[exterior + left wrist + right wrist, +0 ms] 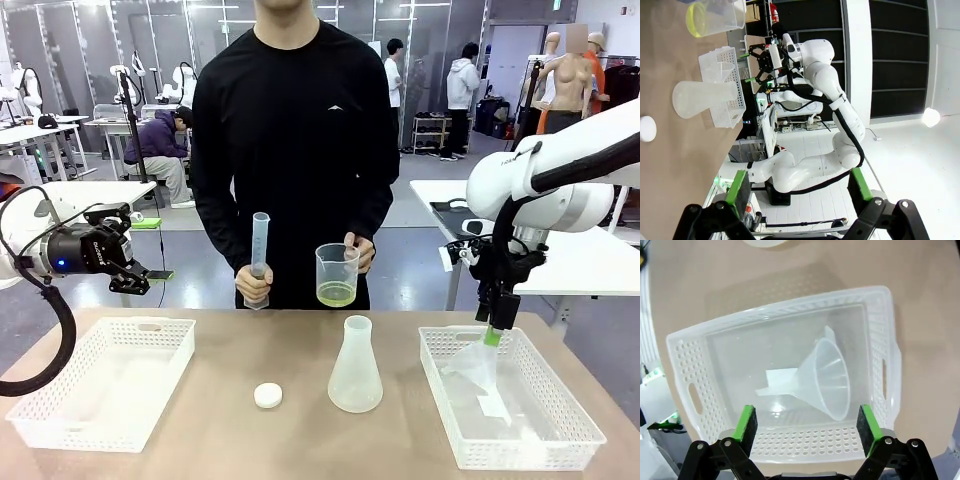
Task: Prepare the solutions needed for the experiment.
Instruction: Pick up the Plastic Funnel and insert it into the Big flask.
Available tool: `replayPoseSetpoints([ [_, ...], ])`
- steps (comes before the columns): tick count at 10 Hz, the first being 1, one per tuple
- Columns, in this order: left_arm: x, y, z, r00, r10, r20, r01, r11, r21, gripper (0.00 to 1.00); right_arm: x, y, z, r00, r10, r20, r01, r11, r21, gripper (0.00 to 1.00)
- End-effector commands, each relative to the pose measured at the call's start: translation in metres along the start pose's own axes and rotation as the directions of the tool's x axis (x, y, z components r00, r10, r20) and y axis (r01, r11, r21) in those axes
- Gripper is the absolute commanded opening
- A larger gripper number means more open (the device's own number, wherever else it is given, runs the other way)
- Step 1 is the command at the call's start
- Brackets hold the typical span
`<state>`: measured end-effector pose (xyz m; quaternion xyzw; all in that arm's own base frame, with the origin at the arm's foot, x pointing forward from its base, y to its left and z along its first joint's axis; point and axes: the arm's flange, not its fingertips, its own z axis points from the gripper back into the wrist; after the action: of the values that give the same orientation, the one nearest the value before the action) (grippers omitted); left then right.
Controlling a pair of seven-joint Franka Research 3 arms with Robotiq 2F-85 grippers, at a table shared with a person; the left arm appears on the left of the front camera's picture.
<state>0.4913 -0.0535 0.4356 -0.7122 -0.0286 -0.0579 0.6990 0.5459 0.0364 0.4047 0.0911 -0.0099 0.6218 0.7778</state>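
1. Air alone is held by the left pincer. It is released, with its green pads spread wide, and it hovers above the table. The left basket lies below it.
2. Well to that pincer's right, a white cap lies on the table. Beyond the cap, a graduated cylinder is held upright in one hand of the person.
3. The solution, a shallow pale-yellow layer, sits in a beaker gripped by the person's other hand. It is kept across the table, well apart from both pincers.
4. A conical flask stands upright on the table, left of the right pincer and lower than it. No liquid can be seen in it.
5. The right pincer is released too, its pads wide apart and pointed down into the right basket. A funnel lies on its side just beneath, in line with the gap. Contact cannot be confirmed.
6. The step in hand is judged to be fetching the funnel. Next, the right pincer would need to be lowered and closed on the funnel's wall. The funnel would then be lifted clear of the basket rim and its stem seated in the flask's neck.
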Motion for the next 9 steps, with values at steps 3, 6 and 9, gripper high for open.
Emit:
replayPoseSetpoints([
  [3, 0.000, 0.000, 0.000, 1.000, -0.001, 0.001, 0.001, 1.000, -0.001, 1.00, 0.003, 0.005, 0.000, 1.000, 0.018, -0.001, -0.018, 0.999, 0.028, 1.00],
  [6, 0.000, 0.000, 0.000, 1.000, -0.001, 0.001, 0.001, 1.000, -0.001, 1.00, 0.003, 0.005, 0.000, 1.000, 0.018, -0.001, -0.018, 0.999, 0.028, 1.00],
  [9, 0.000, 0.000, 0.000, 1.000, -0.001, 0.001, 0.001, 1.000, -0.001, 1.00, 0.024, -0.018, -0.027, 0.974, 0.202, -0.100, -0.203, 0.979, -0.006, 1.00],
])
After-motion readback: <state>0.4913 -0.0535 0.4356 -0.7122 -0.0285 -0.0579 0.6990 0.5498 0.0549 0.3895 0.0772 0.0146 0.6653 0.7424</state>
